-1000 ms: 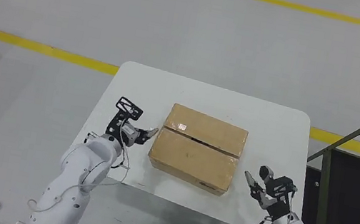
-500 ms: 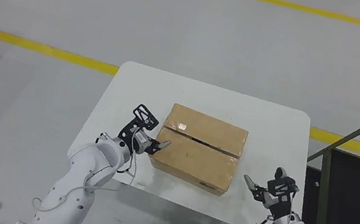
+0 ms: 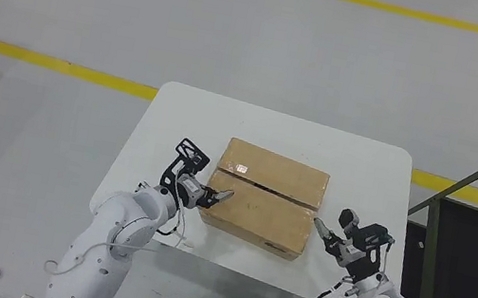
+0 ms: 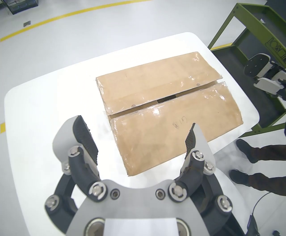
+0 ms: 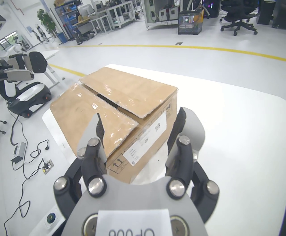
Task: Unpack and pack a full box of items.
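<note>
A brown cardboard box [image 3: 265, 196] sits in the middle of the white tabletop [image 3: 186, 120]. Its two top flaps are folded down, with a narrow dark gap along the seam between them. The left pincer [image 4: 135, 129] is at the box's left end with its fingers spread wide and nothing held between them. From its own wrist view the two fingertips straddle the near flap's left edge. From above, one tip lies over the near left corner, but I cannot tell if it touches the cardboard. The right pincer [image 5: 140, 117] is also wide open and empty. It sits just beside the box's right end, close to the near corner, where the flap edge is slightly lifted. No contact with the box can be made out.
</note>
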Robot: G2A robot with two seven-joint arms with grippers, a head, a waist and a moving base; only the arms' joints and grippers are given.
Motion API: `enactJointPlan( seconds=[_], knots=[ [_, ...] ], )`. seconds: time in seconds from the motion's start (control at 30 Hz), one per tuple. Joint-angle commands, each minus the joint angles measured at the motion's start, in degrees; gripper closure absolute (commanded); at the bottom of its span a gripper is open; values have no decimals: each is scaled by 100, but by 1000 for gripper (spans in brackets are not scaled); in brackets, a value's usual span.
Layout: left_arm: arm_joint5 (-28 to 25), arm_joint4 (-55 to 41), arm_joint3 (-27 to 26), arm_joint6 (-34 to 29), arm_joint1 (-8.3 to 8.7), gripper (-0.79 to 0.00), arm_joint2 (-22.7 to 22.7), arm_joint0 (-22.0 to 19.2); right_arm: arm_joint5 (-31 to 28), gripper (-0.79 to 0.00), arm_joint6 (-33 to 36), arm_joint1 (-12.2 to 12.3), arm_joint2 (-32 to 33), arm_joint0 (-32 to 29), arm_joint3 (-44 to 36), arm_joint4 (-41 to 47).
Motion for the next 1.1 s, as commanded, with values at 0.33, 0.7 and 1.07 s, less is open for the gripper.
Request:
enactJointPlan(
  seconds=[0.33, 0.7, 1.07],
  knots=[
    [140, -88, -39, 13, 44, -785, -95, 3, -39, -785, 272, -21, -336, 277, 138, 53],
    [140, -88, -39, 13, 44, -785, -95, 3, -354, -785, 439, -20, -345, 408, 449, 747],
    [140, -88, -39, 13, 44, -785, -95, 3, -842, -785, 795, -25, -498, 700, 1023, 1751]
  ],
)
